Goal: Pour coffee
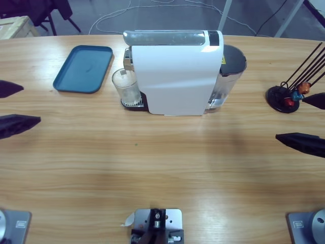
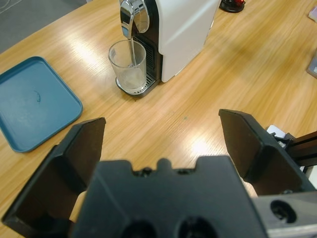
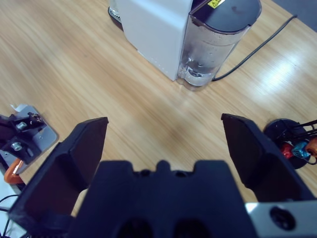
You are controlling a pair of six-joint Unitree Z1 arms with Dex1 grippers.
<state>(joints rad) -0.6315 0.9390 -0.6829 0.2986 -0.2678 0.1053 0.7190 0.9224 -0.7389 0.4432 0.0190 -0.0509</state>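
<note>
Coffee machine [image 1: 175,73] filling glass [image 1: 125,86]
Both claws, left claw [image 2: 161,144] and right claw [image 3: 163,144], gape empty; wait, then grip the glass low and level.

The counter [image 1: 167,168] is pale wood with a fine grain and a soft sheen. The coffee machine [image 1: 177,81] has a glossy white plastic shell, a polished chrome spout [image 2: 132,15] and a clear plastic water tank [image 3: 210,49]. The cup [image 2: 129,64] is clear glass. The tray [image 1: 84,68] is matt blue plastic.
</note>
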